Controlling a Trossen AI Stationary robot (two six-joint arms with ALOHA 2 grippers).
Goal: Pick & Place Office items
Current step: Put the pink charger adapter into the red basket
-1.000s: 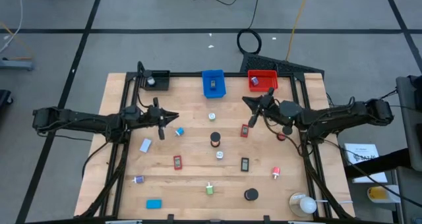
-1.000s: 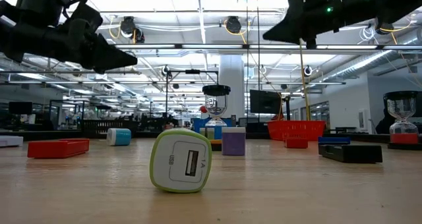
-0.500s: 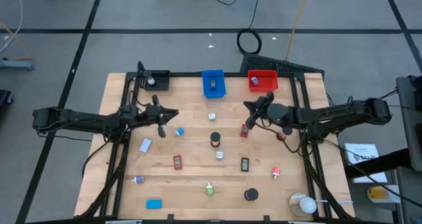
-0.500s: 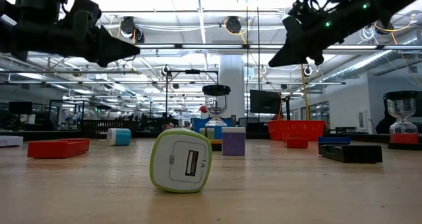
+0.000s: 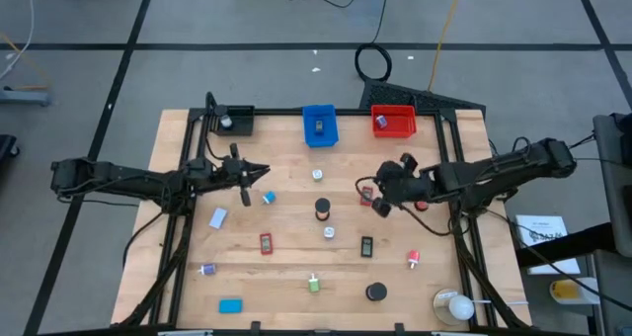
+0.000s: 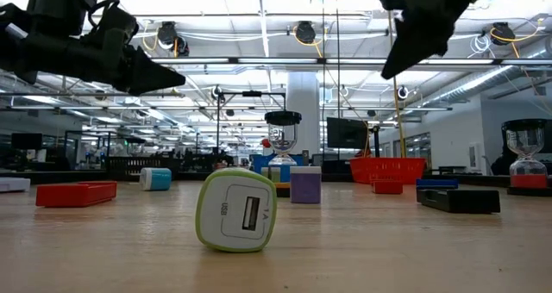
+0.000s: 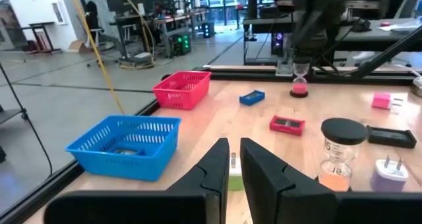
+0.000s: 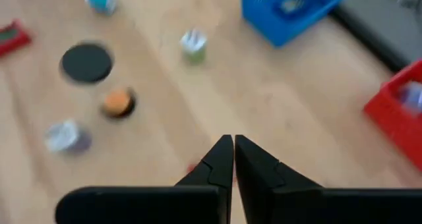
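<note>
The wooden table [image 5: 296,267] is the biggest thing here, seen from above with a dark frame around it. Two dark arms reach over it from the sides.

The left arm comes in from the left side. The left gripper [image 5: 261,172] hangs above the wood near the left part of the table, with nothing in it. Its fingers [image 7: 217,168] sit almost together, with only a thin gap between them.

The right arm comes in from the right side. The right gripper [image 5: 371,191] points down close to a small red block [image 5: 365,195] near the middle right of the table. Its fingers [image 8: 223,159] are pressed together and hold nothing. They do not touch the red block.

Three bins stand along the far edge. The blue bin [image 5: 319,125] is in the middle and has a small piece inside. The red bin [image 5: 393,121] is just to its right and also has a piece inside. The black bin [image 5: 233,120] is at the far left corner with a pale piece in it.

The little office items lie spread over the wood, well apart from each other. There is a sand timer with black ends [image 5: 322,210] in the middle, a black disc [image 5: 375,293] near the front, a blue block [image 5: 231,305] at the front left, and a green and white plug [image 6: 237,212] near the front edge. A round white thing [image 5: 459,306] sits at the front right corner.
</note>
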